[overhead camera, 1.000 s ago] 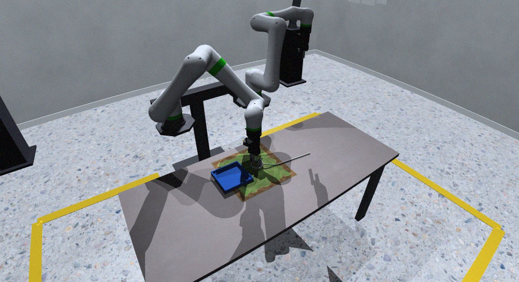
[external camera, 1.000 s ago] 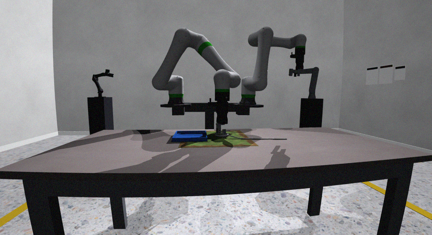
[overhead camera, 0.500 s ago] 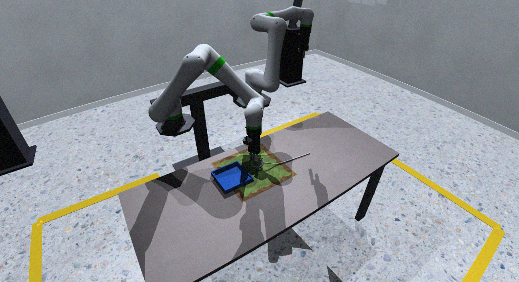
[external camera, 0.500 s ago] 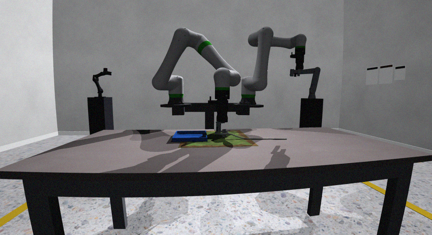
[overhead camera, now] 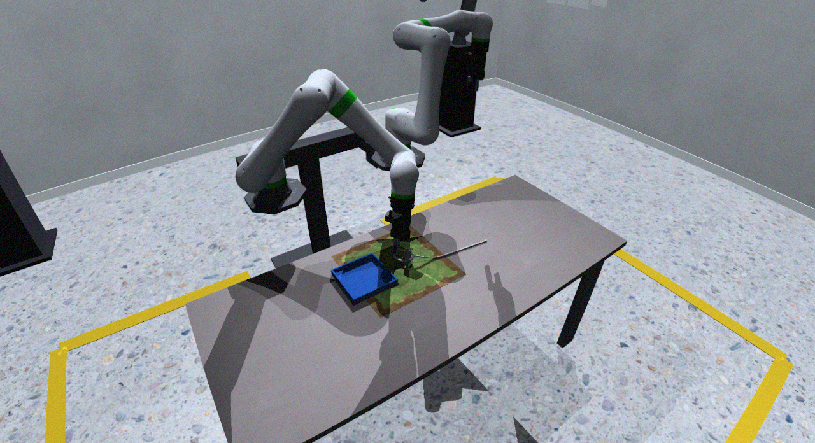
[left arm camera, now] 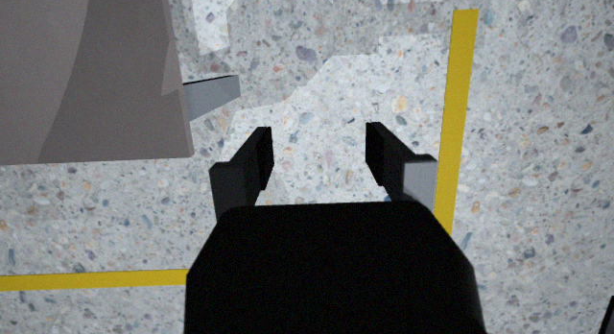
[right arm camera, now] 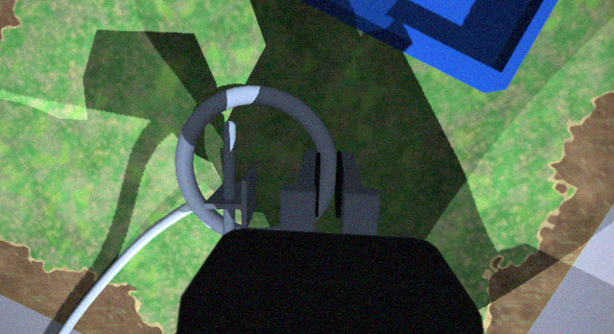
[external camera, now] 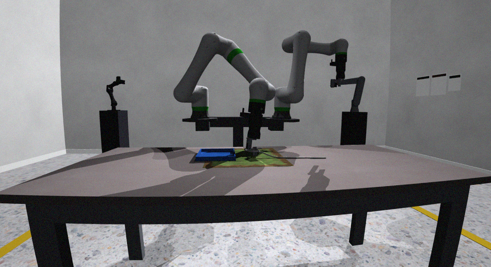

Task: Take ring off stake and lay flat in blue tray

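The grey ring (right arm camera: 184,156) is pinched on one side by my right gripper (right arm camera: 327,171) (overhead camera: 396,250), which is low over the grass-patterned mat in the top view. A dark upright stake (right arm camera: 229,176) with small flat plates shows within the ring's outline in the right wrist view. Its lower end is hidden, so I cannot tell whether the ring is clear of it. The blue tray (overhead camera: 344,288) (external camera: 214,159) (right arm camera: 480,83) stands close beside, with no ring in it. My left gripper (left arm camera: 318,144) (overhead camera: 473,83) is open and empty, high and away from the tray.
A thin pale rod or cable (overhead camera: 462,249) (external camera: 302,158) (right arm camera: 120,264) runs from near the ring across the mat (overhead camera: 435,269) onto the table (overhead camera: 541,224). The mat lies partly under the tray.
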Controlling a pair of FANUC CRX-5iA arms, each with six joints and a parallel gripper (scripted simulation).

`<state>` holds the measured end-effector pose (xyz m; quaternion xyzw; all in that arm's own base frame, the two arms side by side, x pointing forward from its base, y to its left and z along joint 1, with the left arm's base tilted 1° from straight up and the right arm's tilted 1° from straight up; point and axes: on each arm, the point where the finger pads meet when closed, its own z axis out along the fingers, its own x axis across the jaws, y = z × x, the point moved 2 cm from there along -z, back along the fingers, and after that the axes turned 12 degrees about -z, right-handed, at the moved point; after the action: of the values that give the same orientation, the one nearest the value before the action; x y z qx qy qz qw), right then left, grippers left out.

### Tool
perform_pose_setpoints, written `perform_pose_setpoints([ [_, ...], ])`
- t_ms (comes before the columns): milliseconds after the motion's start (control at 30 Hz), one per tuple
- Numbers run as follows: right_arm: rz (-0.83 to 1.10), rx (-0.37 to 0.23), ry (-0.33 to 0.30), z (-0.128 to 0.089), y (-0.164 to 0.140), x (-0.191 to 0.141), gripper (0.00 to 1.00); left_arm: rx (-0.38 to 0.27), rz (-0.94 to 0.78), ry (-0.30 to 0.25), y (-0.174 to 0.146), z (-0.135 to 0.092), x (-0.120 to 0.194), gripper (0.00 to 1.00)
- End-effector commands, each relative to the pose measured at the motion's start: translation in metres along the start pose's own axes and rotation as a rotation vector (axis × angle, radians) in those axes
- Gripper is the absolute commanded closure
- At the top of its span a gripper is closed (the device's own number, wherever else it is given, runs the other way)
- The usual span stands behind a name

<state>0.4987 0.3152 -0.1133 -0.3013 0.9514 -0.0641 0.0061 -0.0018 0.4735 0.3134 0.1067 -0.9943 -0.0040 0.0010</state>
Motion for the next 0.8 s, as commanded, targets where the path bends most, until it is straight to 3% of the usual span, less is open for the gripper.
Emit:
perform_pose_setpoints([
  [0,0.001,0.039,0.006,-0.0016,0.0011,-0.0010,1.00,-0.002,0.000,-0.001,0.0002,-0.0010,-0.0002,0.00],
  [367,0.001,0.065,0.012,-0.0039,0.0013,-0.0008,1.00,-0.002,0.000,-0.001,0.0002,-0.0010,-0.0002,0.00],
  [633,0.001,0.149,0.029,-0.0037,0.0042,-0.0014,1.00,-0.002,0.000,-0.001,0.0002,-0.0010,-0.0002,0.00],
  [767,0.001,0.151,0.030,-0.0067,0.0040,-0.0014,1.00,-0.002,0.000,-0.001,0.0002,-0.0010,-0.0002,0.00],
])
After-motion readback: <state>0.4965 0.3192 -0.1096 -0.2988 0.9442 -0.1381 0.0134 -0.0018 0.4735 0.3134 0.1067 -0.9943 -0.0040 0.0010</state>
